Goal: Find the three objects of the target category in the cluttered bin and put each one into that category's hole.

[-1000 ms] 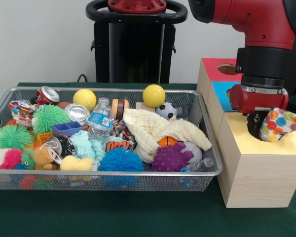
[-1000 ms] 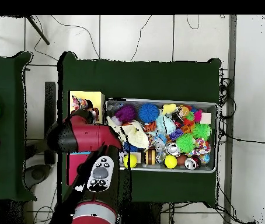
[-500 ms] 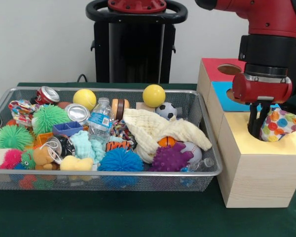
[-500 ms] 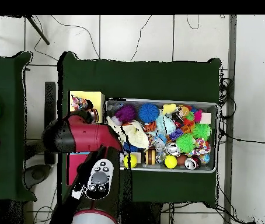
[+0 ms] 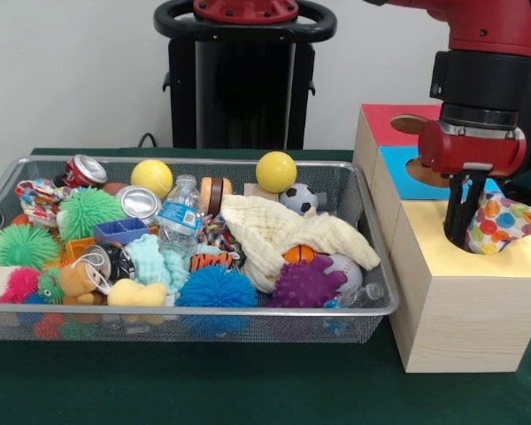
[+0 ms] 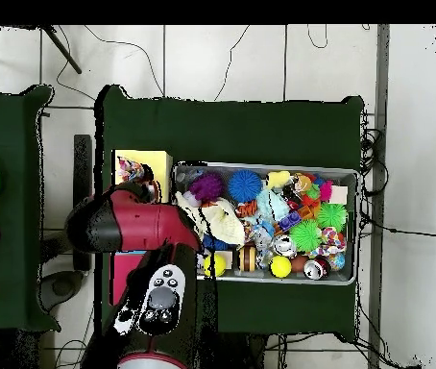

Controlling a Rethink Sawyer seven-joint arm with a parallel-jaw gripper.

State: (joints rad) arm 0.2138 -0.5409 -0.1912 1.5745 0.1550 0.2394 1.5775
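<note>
Your pincer [image 5: 465, 232] hangs over the round hole [image 5: 469, 241] in the yellow top of the pale wooden cube [image 5: 465, 301], its black fingers pointing down into the opening; whether they are spread or pressed together cannot be told from either view. A small soft fabric piece printed with red, blue, yellow and orange dots on white [image 5: 500, 222] lies just beside the fingers at their 3 o'clock, bunched on the yellow top and appearing to touch them, not yet down the hole.

Judged from this, you are at the drop-off step for one piece, and it has not gone in. The next move calls for getting that cloth over the opening and through it, then clearing the cube.

At the cube's 12 o'clock in the front view stand a blue-topped wooden cube [image 5: 407, 173] and a red-topped wooden cube [image 5: 385, 125], each with its own hole; keep away from both.

At 9 o'clock on the dark green counter [image 5: 248, 390] sits the wide, shallow silver wire-mesh bin [image 5: 186, 326]. A second multicoloured printed fabric piece [image 5: 37, 197] shows near its far left corner, by a crushed red drinks can [image 5: 85, 169]. A large plain cream cloth [image 5: 283, 232] drapes over the bin's right half and may hide more, among spiky rubber balls, yellow balls and a small clear water bottle [image 5: 177, 212].
</note>
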